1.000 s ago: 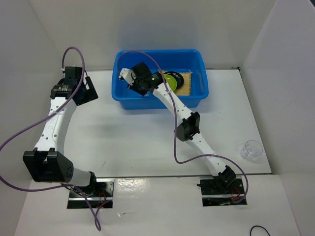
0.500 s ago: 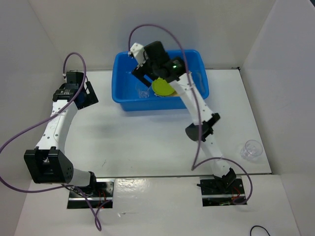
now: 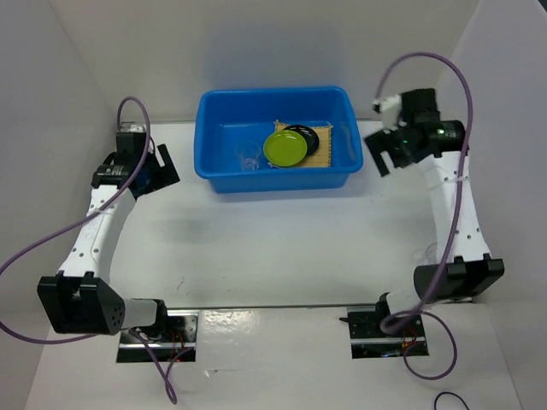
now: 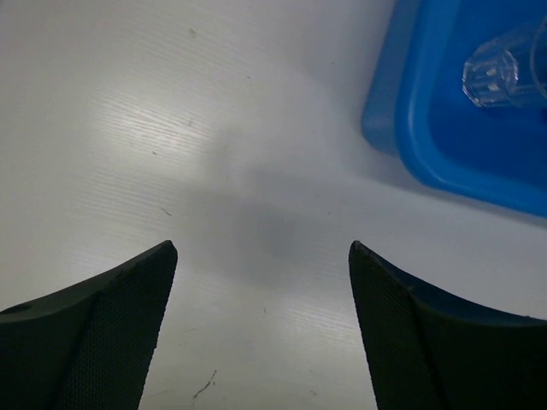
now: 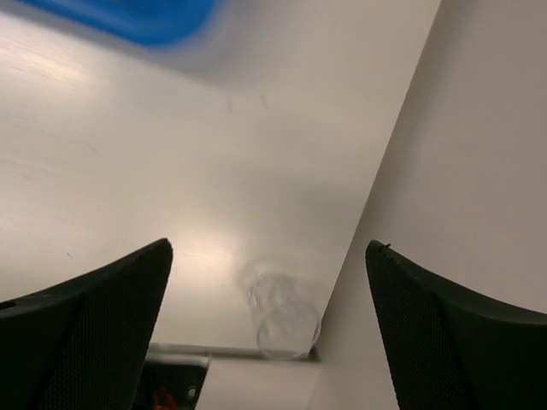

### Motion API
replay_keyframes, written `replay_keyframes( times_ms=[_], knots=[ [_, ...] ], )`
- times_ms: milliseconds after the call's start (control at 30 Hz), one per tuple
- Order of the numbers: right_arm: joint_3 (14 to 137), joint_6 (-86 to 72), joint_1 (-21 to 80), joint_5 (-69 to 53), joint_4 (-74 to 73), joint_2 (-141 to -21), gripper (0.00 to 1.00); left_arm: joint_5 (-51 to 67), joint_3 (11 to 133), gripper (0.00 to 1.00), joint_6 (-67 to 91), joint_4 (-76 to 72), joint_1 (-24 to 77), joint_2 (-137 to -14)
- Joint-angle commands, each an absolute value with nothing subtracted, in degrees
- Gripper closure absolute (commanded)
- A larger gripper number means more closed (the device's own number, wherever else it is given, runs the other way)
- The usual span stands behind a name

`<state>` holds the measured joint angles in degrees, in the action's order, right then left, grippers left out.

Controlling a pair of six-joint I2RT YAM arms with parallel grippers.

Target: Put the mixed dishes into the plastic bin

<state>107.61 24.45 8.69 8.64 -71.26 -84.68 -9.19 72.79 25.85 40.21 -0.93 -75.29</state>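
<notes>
Table (image 3: 273, 248): white, matte top with a few faint scuff marks, closed in by white wall panels (image 3: 77, 77) on the far, left and right sides.

Blue plastic bin (image 3: 273, 181): sits flat on the table toward the far side, roughly centred. Its long side runs parallel to the far panel, with no strip of table showing behind it.

Clear plastic cup (image 5: 286, 323): sits on the table well apart from the bin, off the bin's near-right corner. It is just beside the right wall panel and close to the seam (image 3: 256, 305) that crosses the table.

Nearer than the seam the surface is glossier. Two dark mounting plates lie flat there, one to the near left of the bin (image 3: 158, 335), one to the near right (image 3: 385, 335).
</notes>
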Motion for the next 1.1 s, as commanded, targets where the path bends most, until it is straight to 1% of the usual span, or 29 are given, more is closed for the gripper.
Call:
replay_keyframes(
  times_ms=[0, 33, 100, 133, 200, 267, 300, 333, 433, 467, 500, 600, 667, 833, 933, 1033, 1067],
  knots=[
    [96.01, 28.64, -9.72, -2.81, -73.75, -80.62, 0.03, -5.27, 70.67, 0.14, 29.94, 39.81, 1.40, -69.80],
    [90.84, 30.91, -12.97, -2.81, -71.39, -79.38, 0.03, -5.27, 70.66, 0.16, 32.23, 41.29, 1.41, -67.00],
    [86.94, 32.60, -21.04, -4.30, -68.74, -77.44, 0.03, -2.74, 68.31, 0.18, 37.67, 40.35, 1.41, -63.04],
    [82.92, 33.13, -23.01, -4.31, -65.60, -75.95, 0.03, -1.16, 69.34, 0.20, 39.71, 43.47, 0.80, -62.58],
    [79.38, 33.13, -27.83, -3.43, -62.59, -75.32, 0.02, -2.20, 71.62, 0.26, 42.79, 45.96, 2.19, -69.74],
    [77.34, 33.66, -31.01, -3.43, -62.58, -74.79, 0.02, -1.06, 72.94, 0.26, 45.96, 48.51, 2.20, -72.58],
    [77.34, 33.66, -34.42, -4.38, -62.58, -75.49, 0.02, -0.45, 74.78, 0.26, 45.97, 49.39, 1.59, -76.08],
    [77.34, 34.53, -36.02, -5.61, -63.62, -76.02, 0.02, -0.44, 79.49, 0.26, 45.10, 51.31, 1.58, -78.11],
    [75.86, 35.07, -38.93, -4.41, -64.42, -76.03, 0.02, -1.67, 87.86, 0.25, 44.48, 56.31, 1.06, -86.29],
    [75.85, 34.20, -38.94, -3.70, -64.42, -76.55, 0.02, -1.67, 94.50, 0.23, 43.86, 57.56, 1.05, -88.48],
    [75.24, 33.58, -38.94, -2.21, -64.42, -76.55, 0.02, 0.33, 97.62, 0.23, 43.86, 58.53, 0.45, -92.68],
    [73.84, 32.70, -41.65, -1.06, -64.42, -80.06, 0.02, 2.54, 105.96, 0.20, 42.46, 62.40, -0.70, -99.48],
    [72.43, 32.17, -44.55, -2.45, -63.64, -81.64, 0.02, 3.78, 106.79, 0.20, 42.45, 63.02, -1.41, -101.15],
    [68.03, 31.64, -46.57, -4.30, -61.26, -84.37, 0.02, 6.41, 107.40, 0.20, 42.45, 61.79, -2.64, -103.54],
    [65.40, 32.34, -46.58, -4.31, -60.56, -84.38, 0.07, 6.94, 107.40, 0.20, 42.45, 60.74, -3.16, -104.06],
    [62.41, 33.49, -46.58, -4.31, -59.33, -86.22, 0.23, 7.56, 105.92, 0.20, 42.45, 60.73, -3.69, -104.06],
    [61.10, 33.49, -47.10, -4.31, -58.80, -86.83, 0.36, 8.08, 105.91, 0.20, 42.45, 60.21, -3.69, -104.06]
  ],
)
